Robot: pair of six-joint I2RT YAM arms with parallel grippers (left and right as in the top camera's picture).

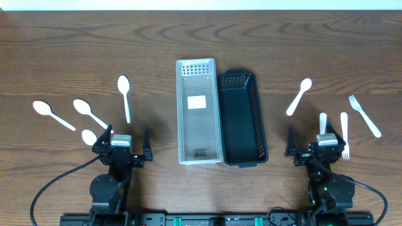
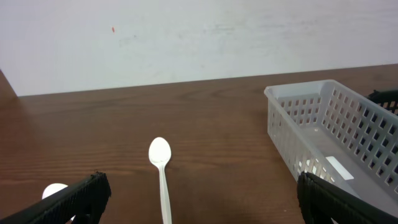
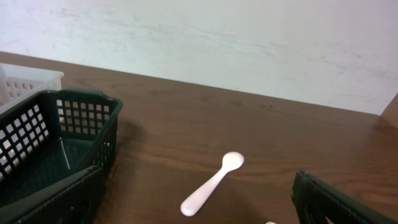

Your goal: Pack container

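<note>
Two long baskets stand side by side mid-table: a white one (image 1: pixel 199 112) with a label on its floor, and a dark one (image 1: pixel 242 118) to its right. Both hold no cutlery. White plastic spoons lie left of them (image 1: pixel 124 97) (image 1: pixel 88 112) (image 1: pixel 52 114). To the right lie a spoon (image 1: pixel 299 96) and forks (image 1: pixel 364 115) (image 1: pixel 344 135). My left gripper (image 1: pixel 126 135) is open near the front edge, with one spoon (image 2: pixel 160 155) lying ahead between its fingers. My right gripper (image 1: pixel 318 139) is open too, a spoon (image 3: pixel 214 183) on the table ahead of it.
In the left wrist view the white basket's wall (image 2: pixel 336 137) stands close by the right finger, and a spoon bowl (image 2: pixel 55 190) peeks out by the left finger. The dark basket (image 3: pixel 62 143) sits beside the right gripper's left finger. A pale wall lies behind the table.
</note>
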